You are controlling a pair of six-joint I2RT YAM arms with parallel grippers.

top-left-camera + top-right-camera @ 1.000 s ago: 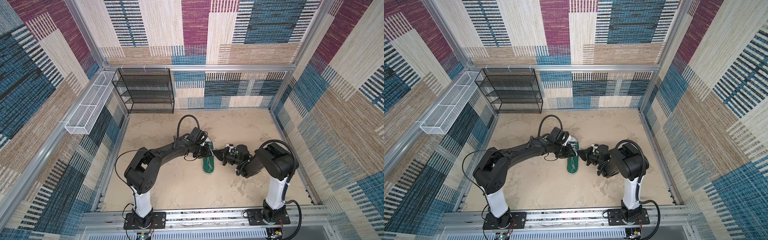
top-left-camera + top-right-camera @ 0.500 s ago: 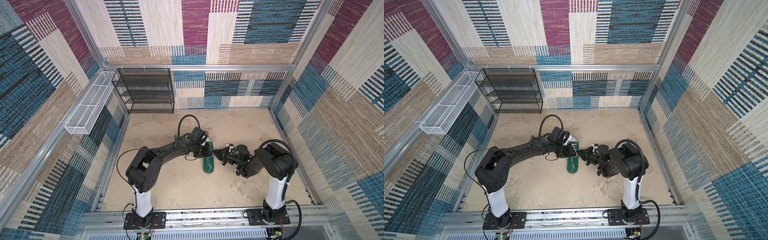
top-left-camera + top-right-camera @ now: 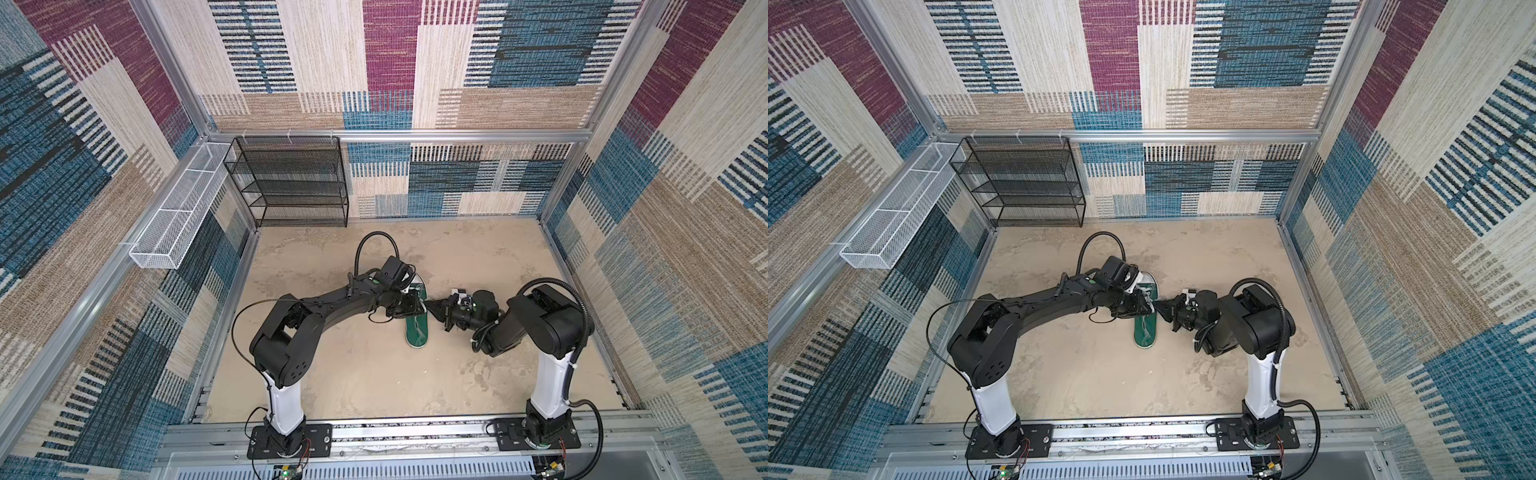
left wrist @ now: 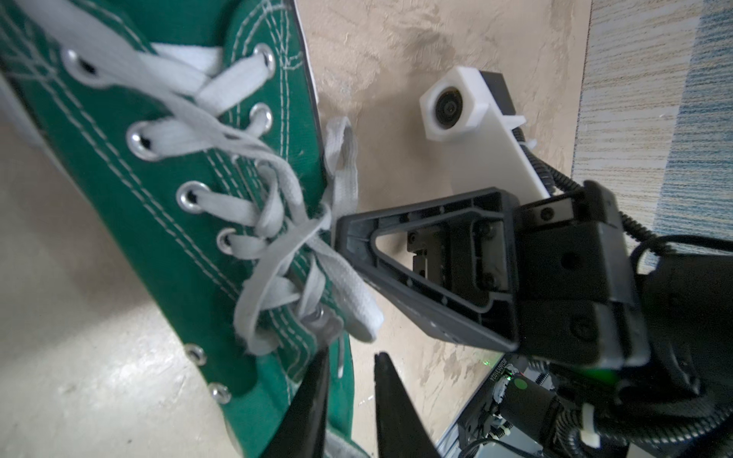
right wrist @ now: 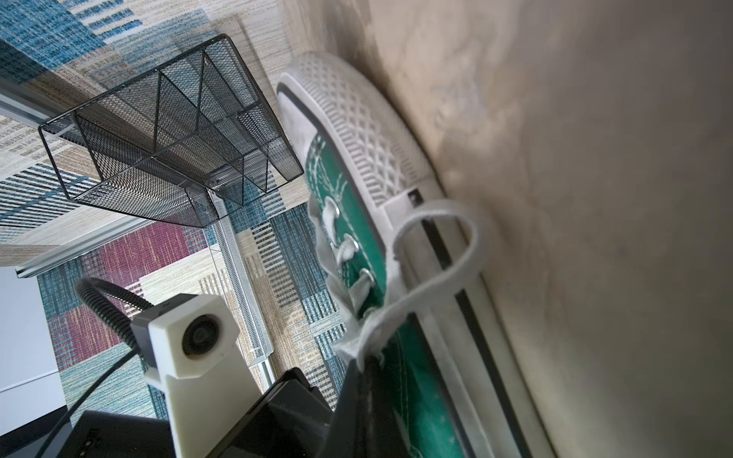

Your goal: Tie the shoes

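The dark green canvas sneaker (image 3: 417, 332) with white toe cap lies toe toward the black wire-mesh shelf rack (image 3: 291, 183), between both pincers. The right gripper (image 4: 341, 234) is clamped on a loop of its whitish flat laces (image 4: 273, 240). The left gripper (image 4: 352, 357) hovers beside it, jaws slightly parted.

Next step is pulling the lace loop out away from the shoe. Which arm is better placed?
Right. The right gripper is shut on the lace loop at the side of the shoe, so it can probably just pull. The left gripper is open over the shoe, holding nothing.
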